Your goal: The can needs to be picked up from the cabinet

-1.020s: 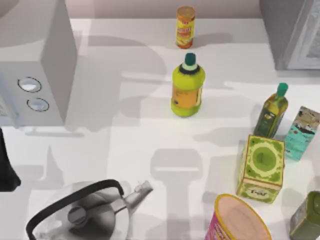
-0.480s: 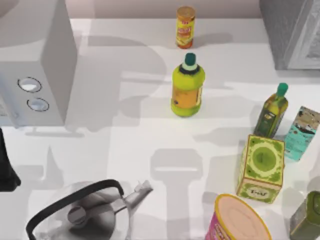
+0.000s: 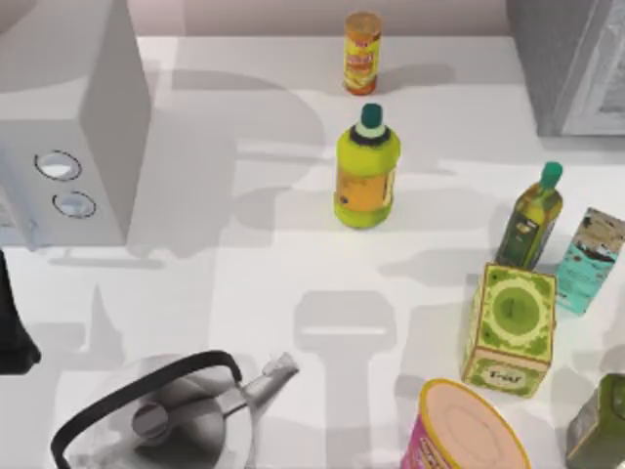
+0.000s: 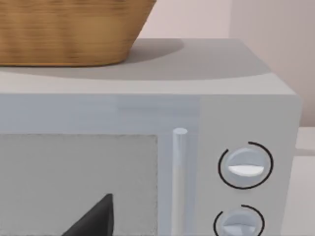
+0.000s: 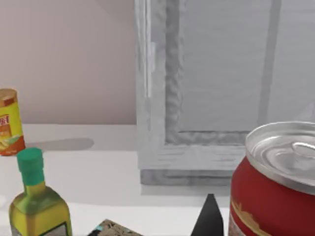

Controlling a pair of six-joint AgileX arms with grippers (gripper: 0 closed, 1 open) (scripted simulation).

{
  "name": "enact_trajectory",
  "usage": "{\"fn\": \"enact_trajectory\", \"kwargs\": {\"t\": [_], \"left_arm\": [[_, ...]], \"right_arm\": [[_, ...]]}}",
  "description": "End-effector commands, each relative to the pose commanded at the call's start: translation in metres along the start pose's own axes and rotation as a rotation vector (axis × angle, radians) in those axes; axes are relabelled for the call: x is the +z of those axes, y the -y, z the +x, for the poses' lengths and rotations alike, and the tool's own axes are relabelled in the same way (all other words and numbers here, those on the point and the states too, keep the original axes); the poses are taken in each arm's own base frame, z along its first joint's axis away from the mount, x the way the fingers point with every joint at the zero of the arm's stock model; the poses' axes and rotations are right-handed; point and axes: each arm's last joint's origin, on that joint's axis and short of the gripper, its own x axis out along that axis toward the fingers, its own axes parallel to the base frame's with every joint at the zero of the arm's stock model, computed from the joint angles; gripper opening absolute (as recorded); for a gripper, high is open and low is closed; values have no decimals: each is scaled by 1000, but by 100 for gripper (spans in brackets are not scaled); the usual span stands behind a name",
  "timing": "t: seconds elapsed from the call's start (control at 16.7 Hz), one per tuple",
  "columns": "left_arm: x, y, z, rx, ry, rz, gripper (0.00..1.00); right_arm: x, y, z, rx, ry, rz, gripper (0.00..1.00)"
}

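A red can (image 5: 275,187) with a silver pull-tab lid looms very close in the right wrist view. A dark tip of my right gripper (image 5: 209,219) sits just beside it. Whether that gripper holds the can is unclear. Behind them stands the grey cabinet (image 5: 221,73), its pale panelled door closed; it also sits at the table's far right corner (image 3: 566,59). My left arm (image 3: 10,322) is parked at the left edge, and a dark tip of its gripper (image 4: 96,219) faces the front of the microwave.
The grey microwave (image 3: 68,127) with two dials carries a wicker basket (image 4: 64,29). A metal kettle (image 3: 166,420) sits front left. A yellow-green bottle (image 3: 366,171), an orange tube (image 3: 361,51), an oil bottle (image 3: 532,217), a green box (image 3: 510,327) and a pink tub (image 3: 469,430) stand around.
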Motion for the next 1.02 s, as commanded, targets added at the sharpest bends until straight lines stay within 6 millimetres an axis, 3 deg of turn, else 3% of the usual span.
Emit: {"fn": "enact_trajectory", "kwargs": {"t": [0.3, 0.6, 0.84, 1.02], "left_arm": [[0, 0, 0, 0, 0, 0, 100], [0, 0, 0, 0, 0, 0, 100], [0, 0, 0, 0, 0, 0, 100], [0, 0, 0, 0, 0, 0, 100]], "right_arm": [[28, 6, 12, 79, 31, -15, 0], [56, 29, 50, 210, 27, -41, 0], [59, 70, 93, 336, 7, -52, 0], [43, 115, 120, 434, -7, -50, 0]]}}
